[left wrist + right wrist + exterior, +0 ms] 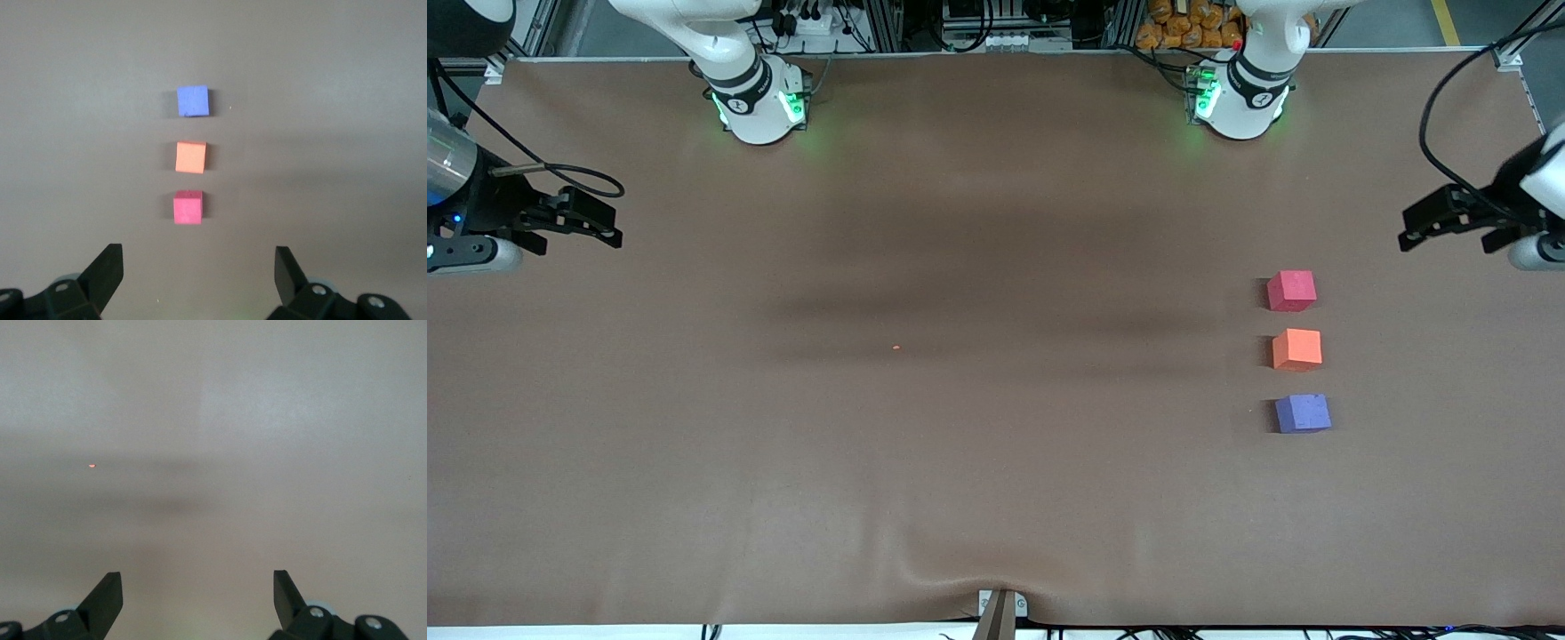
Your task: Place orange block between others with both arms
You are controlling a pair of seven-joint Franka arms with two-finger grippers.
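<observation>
The orange block [1296, 348] [191, 157] sits on the brown table at the left arm's end, in a straight row with the others. The pinkish-red cube [1291, 291] [188, 207] lies farther from the front camera. The purple-blue cube [1303, 413] [193, 101] lies nearer to it. Small gaps separate all three. My left gripper [1405, 228] [199, 257] hangs open and empty above the table's edge at that end, apart from the cubes. At the right arm's end of the table, my right gripper [616, 227] [197, 577] is open over bare cloth and holds nothing.
A tiny orange speck [895, 348] [91, 465] lies mid-table. The brown cloth [996, 462] has a fold at its front edge by a small bracket [1001, 606]. The arm bases [760, 102] [1240, 98] stand along the edge farthest from the front camera.
</observation>
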